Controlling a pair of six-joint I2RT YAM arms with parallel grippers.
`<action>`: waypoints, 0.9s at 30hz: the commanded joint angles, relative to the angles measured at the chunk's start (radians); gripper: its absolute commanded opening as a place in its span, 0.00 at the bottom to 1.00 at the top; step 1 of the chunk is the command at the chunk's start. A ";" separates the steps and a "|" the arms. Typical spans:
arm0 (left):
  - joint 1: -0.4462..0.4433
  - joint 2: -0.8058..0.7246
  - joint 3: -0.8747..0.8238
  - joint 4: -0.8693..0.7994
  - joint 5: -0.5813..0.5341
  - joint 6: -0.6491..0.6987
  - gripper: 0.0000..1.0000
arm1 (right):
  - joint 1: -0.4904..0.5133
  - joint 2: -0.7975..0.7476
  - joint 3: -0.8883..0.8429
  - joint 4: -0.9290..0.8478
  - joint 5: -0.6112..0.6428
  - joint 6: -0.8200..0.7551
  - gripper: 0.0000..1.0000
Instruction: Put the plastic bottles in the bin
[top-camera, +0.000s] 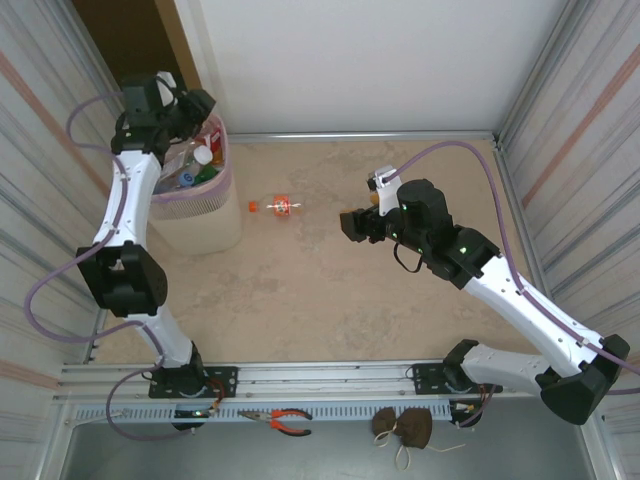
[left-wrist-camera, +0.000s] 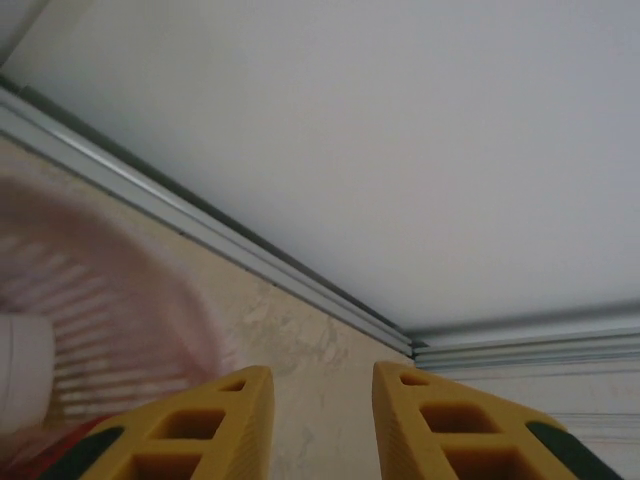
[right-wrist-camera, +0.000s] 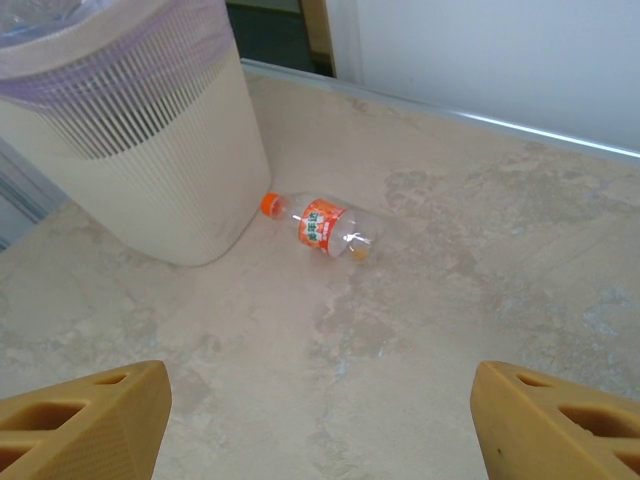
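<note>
One clear bottle with an orange cap and orange label (top-camera: 277, 206) lies on its side on the table, just right of the bin (top-camera: 200, 215). The same bottle (right-wrist-camera: 325, 227) rests beside the bin's ribbed wall (right-wrist-camera: 140, 150) in the right wrist view. Several bottles (top-camera: 196, 166) fill the pale pink bin. My right gripper (right-wrist-camera: 320, 425) is open, well short of the lying bottle, with bare table between its fingers. My left gripper (left-wrist-camera: 322, 420) is partly closed and empty above the bin's far rim (left-wrist-camera: 150, 270); a white cap (left-wrist-camera: 22, 375) shows at the left edge.
Metal walls enclose the table on the left, right and back (top-camera: 360, 135). Pliers with orange handles (top-camera: 280, 418) and a brown pouch (top-camera: 405, 428) lie on the front rail below the arm bases.
</note>
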 joint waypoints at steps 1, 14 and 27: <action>0.002 -0.044 -0.093 -0.017 0.007 0.024 0.31 | -0.003 -0.008 -0.001 0.006 -0.015 0.032 0.78; 0.008 -0.125 0.016 -0.050 0.058 0.060 0.36 | -0.003 0.011 0.024 0.005 -0.015 0.019 0.78; 0.258 -0.136 0.145 -0.310 0.093 0.345 0.37 | -0.012 0.068 0.044 0.029 -0.066 0.017 0.78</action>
